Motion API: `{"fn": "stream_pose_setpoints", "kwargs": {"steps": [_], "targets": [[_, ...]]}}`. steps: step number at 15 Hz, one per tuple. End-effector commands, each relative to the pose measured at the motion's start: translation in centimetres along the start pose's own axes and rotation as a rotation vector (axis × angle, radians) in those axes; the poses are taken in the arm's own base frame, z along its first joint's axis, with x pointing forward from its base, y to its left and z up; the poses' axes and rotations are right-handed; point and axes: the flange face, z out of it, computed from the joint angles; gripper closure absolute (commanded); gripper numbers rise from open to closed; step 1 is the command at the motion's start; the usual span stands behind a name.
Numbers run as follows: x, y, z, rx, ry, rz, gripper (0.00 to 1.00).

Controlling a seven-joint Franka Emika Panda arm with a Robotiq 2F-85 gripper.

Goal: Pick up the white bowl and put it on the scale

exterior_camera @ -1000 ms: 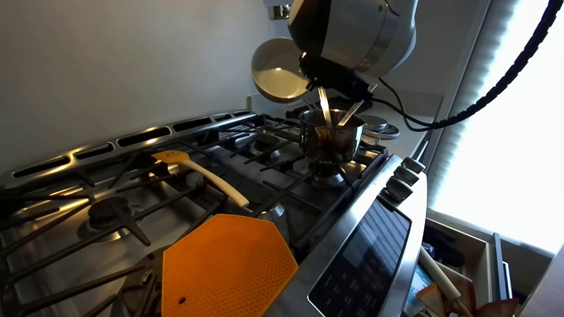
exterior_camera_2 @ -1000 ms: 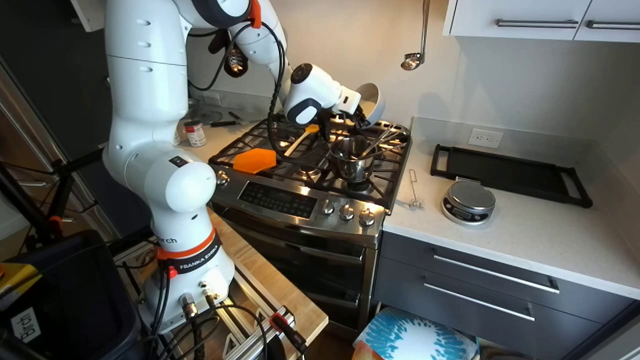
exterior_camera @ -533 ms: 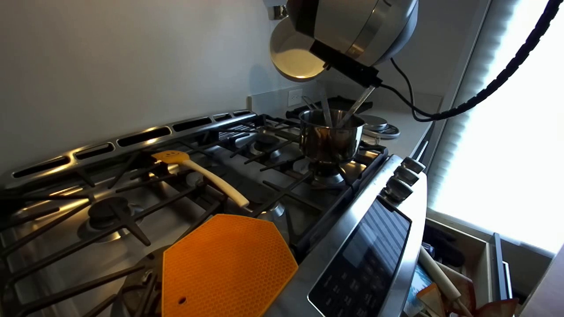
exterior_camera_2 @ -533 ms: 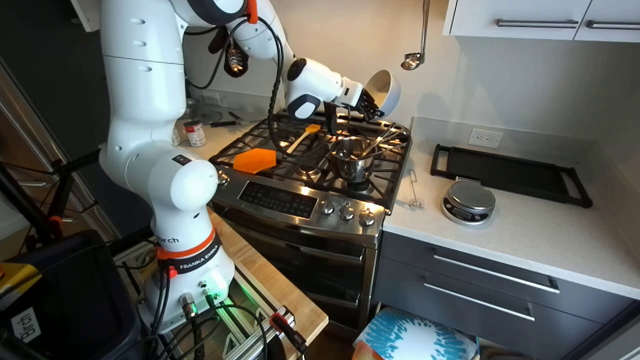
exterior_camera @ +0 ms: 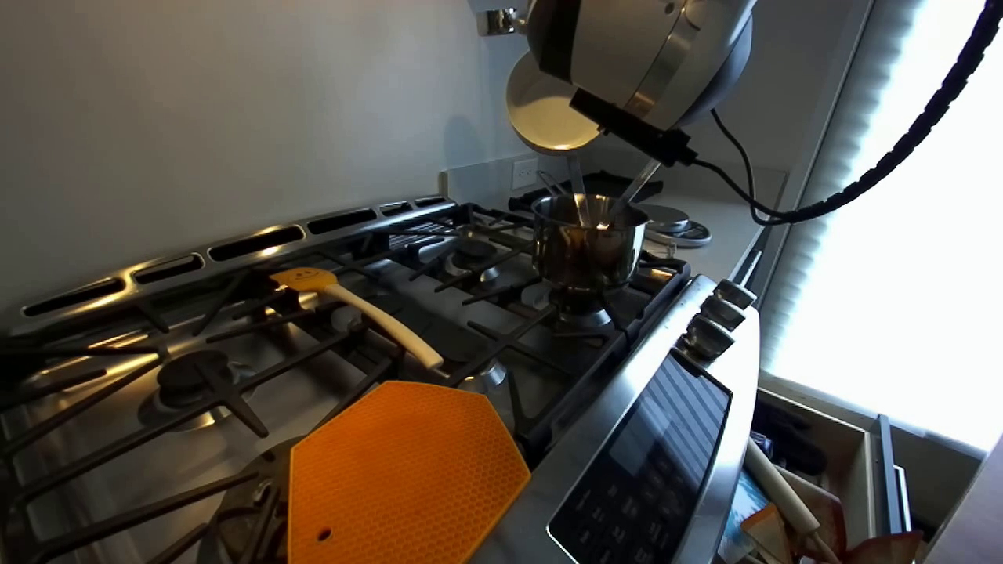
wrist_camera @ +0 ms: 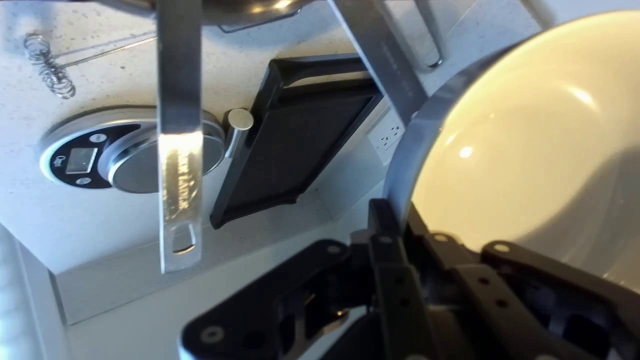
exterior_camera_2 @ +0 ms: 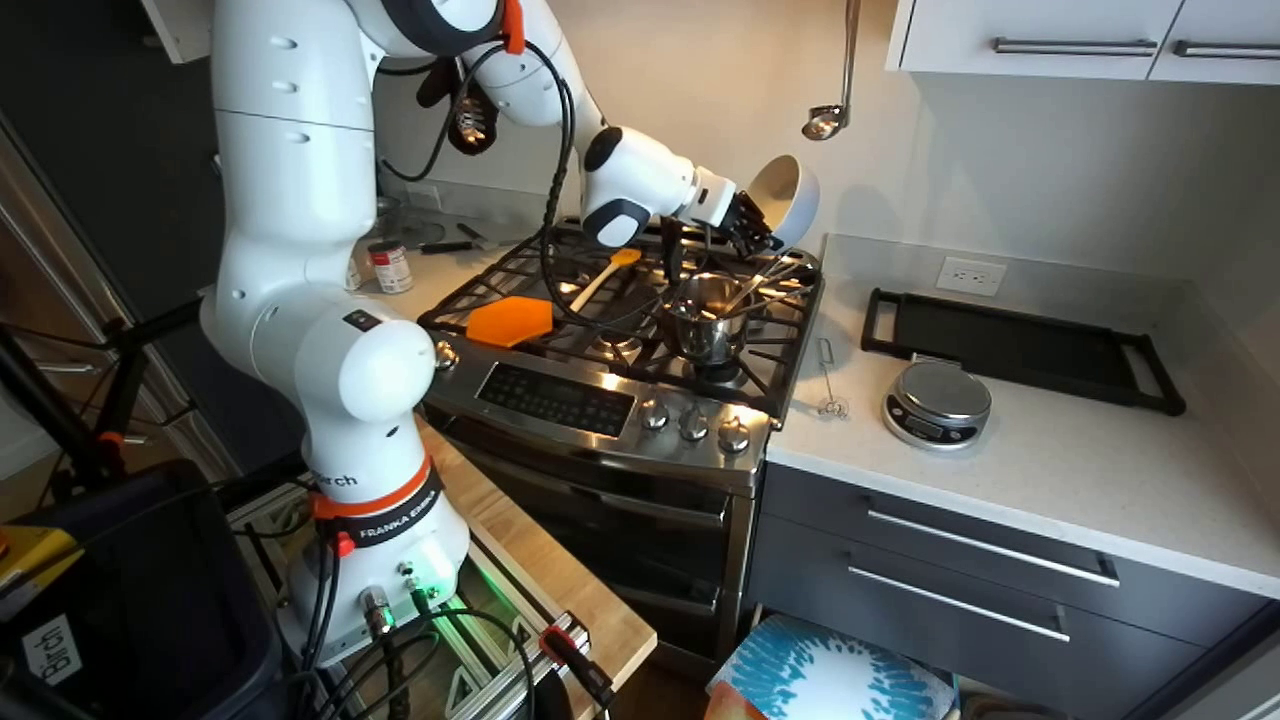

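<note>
The white bowl [exterior_camera_2: 793,205] hangs tilted on its side above the back of the stove, higher than the steel pot. It also shows in an exterior view [exterior_camera: 544,106], partly behind the arm, and fills the right of the wrist view [wrist_camera: 505,145]. My gripper [wrist_camera: 400,212] is shut on the bowl's rim, one finger outside and one inside the wall. The scale [exterior_camera_2: 940,395] sits on the counter right of the stove, apart from the bowl. In the wrist view the scale [wrist_camera: 135,150] is partly covered by a utensil handle.
The steel pot [exterior_camera_2: 705,325] with long metal utensils [wrist_camera: 180,150] stands below the gripper. A black tray [exterior_camera_2: 1020,345] lies behind the scale. A wire whisk [exterior_camera_2: 828,380] lies left of it. An orange mat [exterior_camera: 407,470] and a spatula [exterior_camera: 384,321] lie on the stove. A ladle [exterior_camera_2: 826,120] hangs on the wall.
My gripper has carried the bowl to the right, toward the counter side. The bowl rose at first, then dropped slightly. It stays held by its rim.
</note>
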Motion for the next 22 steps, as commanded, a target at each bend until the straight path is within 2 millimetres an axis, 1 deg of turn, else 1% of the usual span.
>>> {"fn": "stream_pose_setpoints", "kwargs": {"steps": [1, 4, 7, 8, 9, 10, 11, 12, 14, 16, 19, 21, 22], "targets": [[3.5, 2.1, -0.1, -0.045, 0.105, 0.084, 0.98], [6.1, 3.8, 0.3, -0.078, 0.182, 0.125, 0.98], [8.2, 6.5, 1.8, -0.134, 0.212, 0.21, 0.98], [8.5, 7.5, 2.1, -0.154, 0.188, 0.237, 0.98], [7.1, 6.4, 1.5, -0.131, 0.175, 0.161, 0.93], [7.5, 7.3, 1.8, -0.149, 0.174, 0.179, 0.93], [7.9, 7.9, 2.0, -0.159, 0.175, 0.188, 0.98], [8.0, 8.1, 2.7, -0.168, 0.167, 0.236, 0.98], [9.3, 9.4, 3.8, -0.196, 0.174, 0.272, 0.98], [10.5, 11.6, 5.0, -0.245, 0.182, 0.306, 0.98], [12.4, 15.8, 7.2, -0.337, 0.173, 0.37, 0.98], [13.0, 18.4, 9.3, -0.38, 0.112, 0.414, 0.98], [12.9, 19.7, 10.1, -0.398, 0.082, 0.441, 0.98]]}}
